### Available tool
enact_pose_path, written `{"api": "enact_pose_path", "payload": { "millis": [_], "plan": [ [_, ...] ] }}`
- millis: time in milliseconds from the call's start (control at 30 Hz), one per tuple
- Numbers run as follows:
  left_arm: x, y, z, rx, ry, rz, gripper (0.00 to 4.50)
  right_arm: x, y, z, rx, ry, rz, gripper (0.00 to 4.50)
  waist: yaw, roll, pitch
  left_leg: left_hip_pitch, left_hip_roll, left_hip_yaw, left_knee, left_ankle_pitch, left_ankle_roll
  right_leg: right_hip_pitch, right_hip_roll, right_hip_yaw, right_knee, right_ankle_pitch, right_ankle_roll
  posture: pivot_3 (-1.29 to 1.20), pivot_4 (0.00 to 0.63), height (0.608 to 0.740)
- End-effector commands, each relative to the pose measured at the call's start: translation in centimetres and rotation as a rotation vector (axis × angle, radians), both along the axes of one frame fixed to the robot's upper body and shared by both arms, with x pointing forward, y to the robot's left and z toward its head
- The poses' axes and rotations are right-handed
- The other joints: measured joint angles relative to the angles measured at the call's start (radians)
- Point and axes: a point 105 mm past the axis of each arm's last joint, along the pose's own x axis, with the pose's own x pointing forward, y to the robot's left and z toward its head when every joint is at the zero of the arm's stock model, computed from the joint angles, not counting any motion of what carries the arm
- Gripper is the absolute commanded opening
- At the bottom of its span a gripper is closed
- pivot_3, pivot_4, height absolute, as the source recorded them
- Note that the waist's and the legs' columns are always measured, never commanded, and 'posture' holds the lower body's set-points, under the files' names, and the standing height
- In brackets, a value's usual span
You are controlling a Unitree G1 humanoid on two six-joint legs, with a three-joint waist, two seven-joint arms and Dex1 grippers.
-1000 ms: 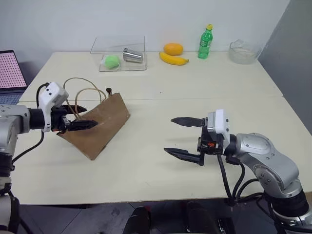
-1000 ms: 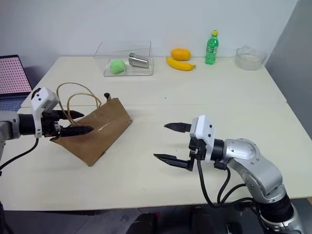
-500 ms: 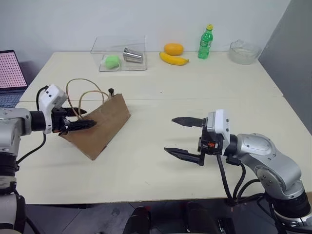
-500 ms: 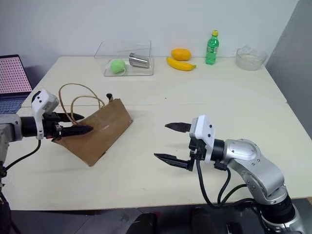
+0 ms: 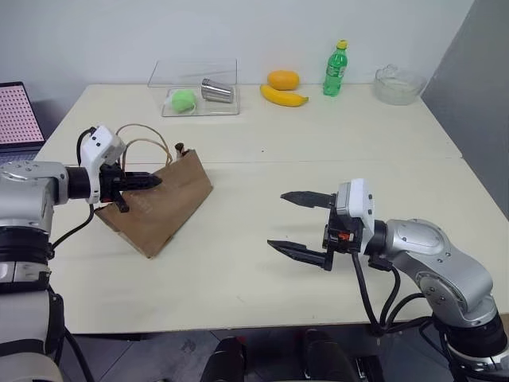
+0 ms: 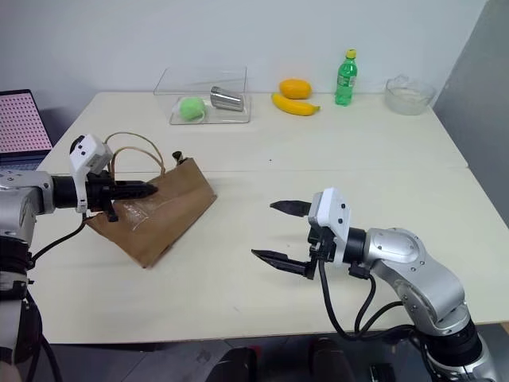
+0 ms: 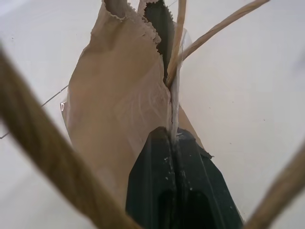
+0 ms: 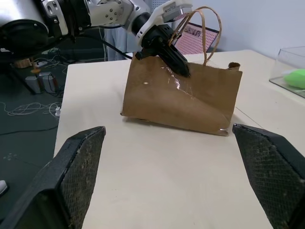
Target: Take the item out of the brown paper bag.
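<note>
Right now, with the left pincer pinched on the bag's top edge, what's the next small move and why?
Probably lift that edge to spread the mouth. The left pincer is shut on the brown paper bag, which leans partly upright on the table, while the right pincer waits open, apart from it.

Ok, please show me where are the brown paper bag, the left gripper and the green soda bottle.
brown paper bag (image 5: 163, 211), left eye view, on its creased front face.
left gripper (image 5: 153, 181), left eye view, at the closed black fingertips on the bag's top edge.
green soda bottle (image 6: 344, 83), right eye view, on its body.
</note>
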Motion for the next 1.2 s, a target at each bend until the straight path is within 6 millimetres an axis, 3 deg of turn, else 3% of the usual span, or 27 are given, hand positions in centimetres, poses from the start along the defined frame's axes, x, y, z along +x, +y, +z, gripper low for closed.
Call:
{"api": "enact_pose_path", "payload": {
  "millis": [33, 167, 333, 533, 700, 767, 933, 1033, 1200],
  "plan": [
    [0.6, -1.0, 2.7, 0.051, -0.086, -0.088, 0.02, -0.7, 0.0, 1.2, 0.044, -0.046, -0.009, 4.50, 0.002, 0.000, 0.000, 0.000, 0.000, 0.000, 0.000, 0.000, 0.000, 0.000, 0.000, 0.000, 0.000, 0.000, 0.000, 0.00, 0.150, 0.740],
    [1.3, -2.4, 4.5, 0.096, -0.146, -0.179, 0.02, -0.6, -0.1, 1.5, 0.079, -0.101, -0.085, 4.50, 0.001, 0.000, 0.000, -0.002, 0.000, -0.001, 0.001, 0.000, 0.000, -0.001, 0.000, -0.001, 0.000, 0.000, 0.000, 0.00, 0.150, 0.740],
    [2.5, -6.8, 7.2, 0.116, -0.263, -0.368, 0.02, -1.1, -1.5, 1.6, 0.140, -0.207, -0.247, 4.50, 0.008, -0.002, 0.000, -0.005, -0.001, -0.003, 0.001, 0.000, 0.000, -0.002, 0.000, -0.003, 0.000, 0.000, 0.000, 0.00, 0.150, 0.740],
    [4.1, -12.1, 6.1, 0.178, -0.314, -0.557, 0.02, -1.9, -2.0, 1.1, 0.168, -0.311, -0.385, 4.50, 0.001, -0.002, 0.000, -0.006, -0.002, -0.003, 0.003, 0.000, 0.000, -0.003, 0.000, -0.003, 0.001, 0.000, 0.001, 0.00, 0.150, 0.740],
    [4.9, -14.6, 6.7, 0.210, -0.349, -0.602, 0.02, -2.8, -2.0, 0.4, 0.173, -0.291, -0.447, 4.50, -0.014, -0.003, 0.000, -0.007, -0.002, -0.002, 0.003, 0.000, 0.000, -0.004, 0.000, -0.002, 0.001, 0.000, 0.000, 0.00, 0.150, 0.740],
    [4.9, -14.7, 7.1, 0.199, -0.356, -0.601, 0.02, -3.1, -2.0, 0.3, 0.174, -0.283, -0.460, 4.50, -0.015, -0.003, 0.000, -0.009, -0.002, -0.002, 0.003, 0.000, 0.000, -0.007, 0.000, -0.001, 0.002, 0.000, 0.000, 0.00, 0.150, 0.740],
    [5.3, -12.1, 5.5, 0.232, -0.331, -0.502, 0.02, -3.0, -1.9, 0.0, 0.189, -0.243, -0.451, 4.50, -0.024, -0.002, 0.000, -0.009, -0.002, -0.001, 0.003, 0.000, 0.000, -0.007, 0.000, 0.000, 0.002, 0.000, 0.001, 0.00, 0.150, 0.740],
    [5.4, -10.1, 5.9, 0.223, -0.323, -0.422, 0.02, -2.6, -1.6, -0.1, 0.178, -0.229, -0.393, 4.50, -0.027, -0.003, 0.000, -0.009, -0.001, -0.002, 0.004, 0.000, 0.000, -0.007, 0.001, 0.000, 0.003, 0.001, 0.001, 0.00, 0.150, 0.740],
    [4.8, -6.8, 6.2, 0.220, -0.284, -0.320, 1.20, -1.9, -1.3, -0.1, 0.177, -0.207, -0.307, 4.50, -0.029, -0.003, 0.000, -0.009, -0.001, -0.002, 0.004, 0.000, 0.000, -0.007, 0.001, -0.001, 0.003, 0.001, 0.001, 0.00, 0.150, 0.740]
  ]
}}
